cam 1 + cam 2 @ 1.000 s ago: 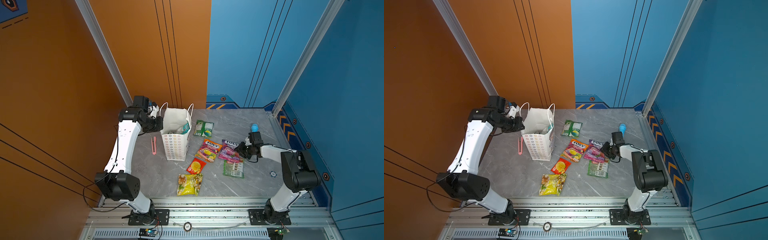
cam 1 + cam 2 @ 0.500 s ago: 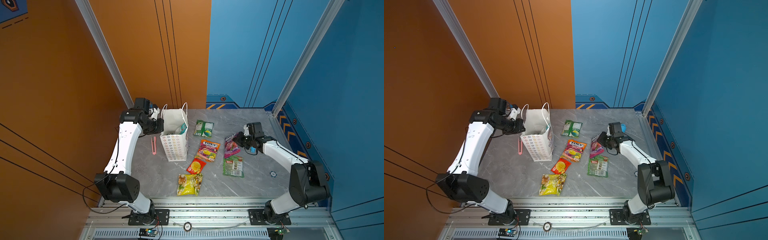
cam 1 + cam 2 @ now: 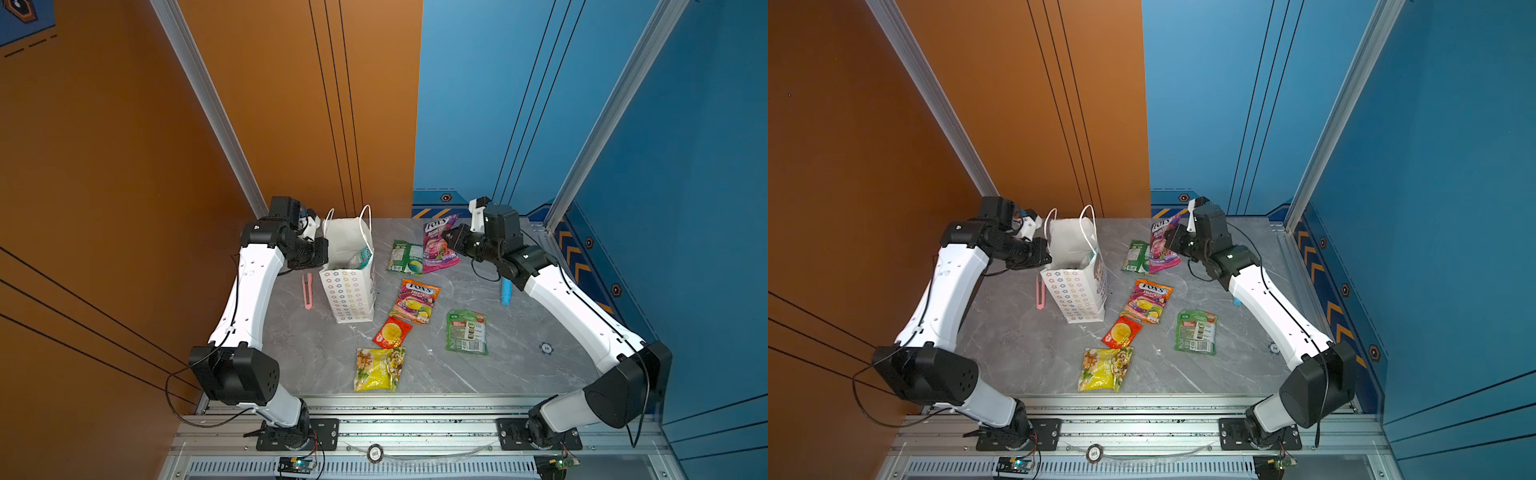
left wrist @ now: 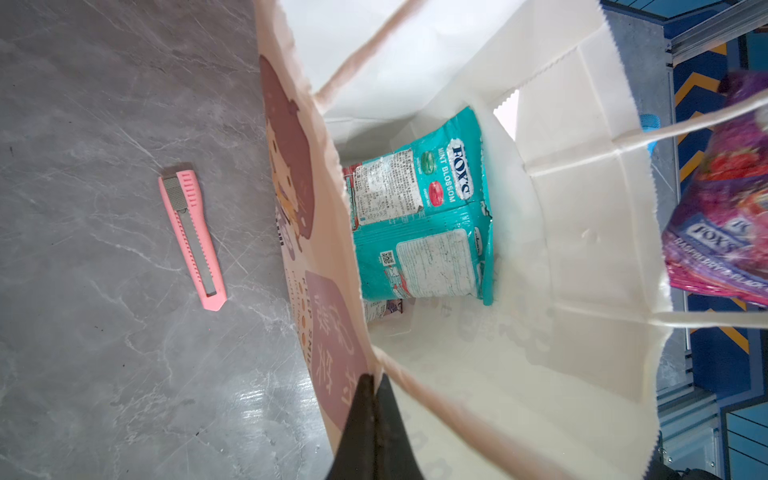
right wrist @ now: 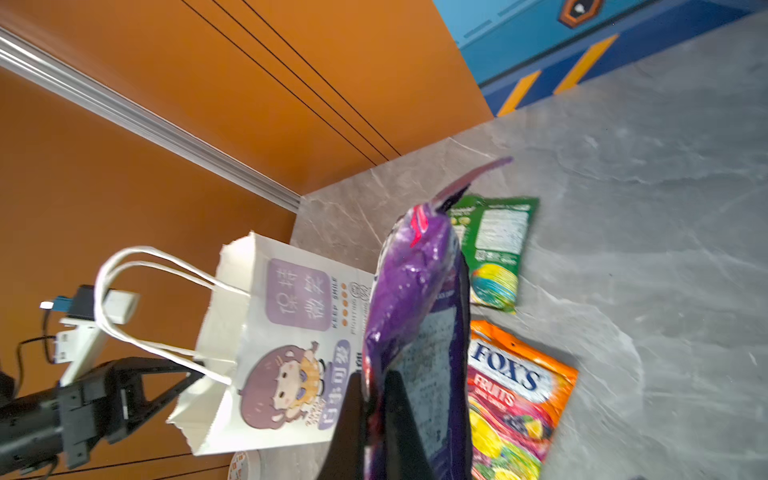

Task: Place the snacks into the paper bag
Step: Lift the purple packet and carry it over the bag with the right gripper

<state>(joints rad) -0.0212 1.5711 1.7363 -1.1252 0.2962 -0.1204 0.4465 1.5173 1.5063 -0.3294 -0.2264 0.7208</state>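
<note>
My right pincer is clamped on the purple packet, pinching it by one edge so the rest hangs loose in the air above the bench, clear of the paper bag and off to its side. My left pincer is closed on the bag's rim at the printed face, holding the mouth open. A teal packet already lies inside, with another half hidden under it. Out on the bench I count a green packet near my load, an orange packet, a small red packet, a yellow packet and a second green packet. So I judge this to be the carry toward the bag, with most of the job ahead. Here is what worries me: the packet is glossy and held by a thin edge, so a quick swing could let it slide out. It hangs floppy, so its lower corner may catch the rim on my side or the cord handle that stands across my way in, and then it folds outside instead of dropping in. The bag is light and pinned on one wall only, so a push from my side could crumple the free wall or tip it. I want height over the rim before letting go.
</note>
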